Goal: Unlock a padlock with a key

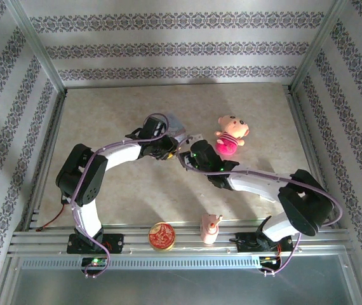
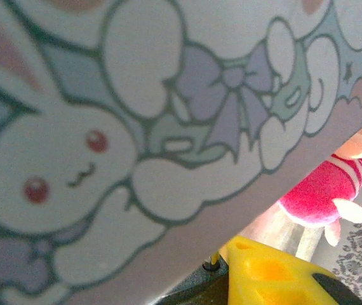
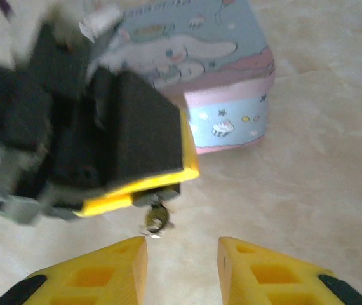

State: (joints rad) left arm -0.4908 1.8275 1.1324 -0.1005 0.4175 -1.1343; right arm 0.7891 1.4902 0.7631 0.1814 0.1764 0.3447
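The padlock (image 3: 157, 218), a tiny dark thing with silvery bits, hangs just under the tips of my left gripper (image 3: 155, 194), which is shut on its top. My right gripper (image 3: 182, 267) is open right in front of it, its yellow fingers (image 3: 105, 273) a little short of the padlock and apart from it. I cannot make out a key as a separate thing. From above, the left gripper (image 1: 167, 152) and the right gripper (image 1: 183, 152) meet tip to tip at the table's middle. In the left wrist view one yellow finger (image 2: 270, 273) shows low down.
The pale blue cartoon tin (image 3: 200, 76) stands just behind the left gripper; the tin (image 1: 176, 129) touches neither arm that I can see. A pink plush toy (image 1: 232, 135) lies to its right. A red round tin (image 1: 162, 236) and a pink figure (image 1: 210, 227) sit on the near rail.
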